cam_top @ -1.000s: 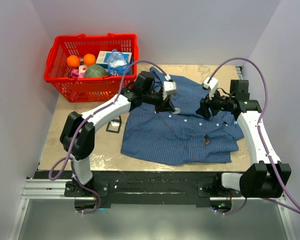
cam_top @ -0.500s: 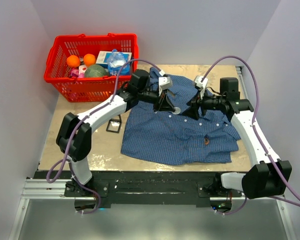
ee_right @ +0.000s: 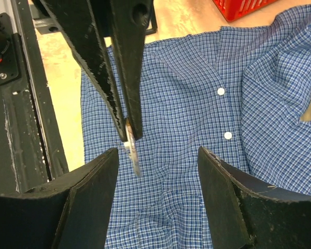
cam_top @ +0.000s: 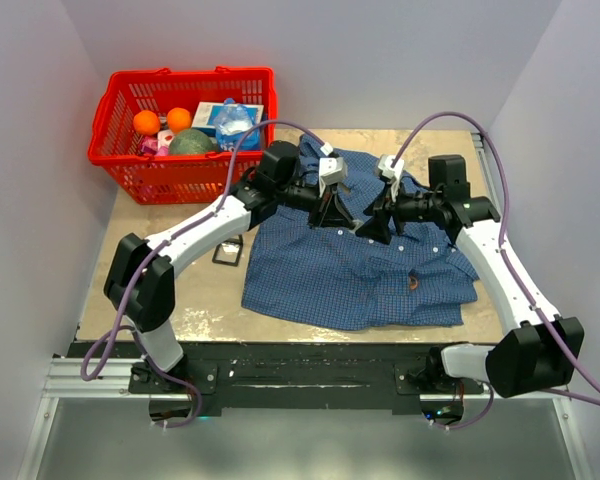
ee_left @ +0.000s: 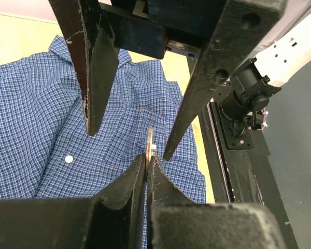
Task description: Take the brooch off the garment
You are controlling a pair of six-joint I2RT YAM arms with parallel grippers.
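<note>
Midway over the garment (cam_top: 350, 275), the left gripper (ee_left: 146, 161) had its jaws pressed together on a thin pale sliver (ee_right: 133, 160) (possibly a disc, seen edge-on). The right gripper (ee_right: 158, 150) faced it, jaws wide apart. The brooch was in the left gripper, off the garment.

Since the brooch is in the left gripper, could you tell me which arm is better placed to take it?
Right, probably. The right gripper is open and close to the brooch; the left gripper is shut on that thin pale piece.
</note>
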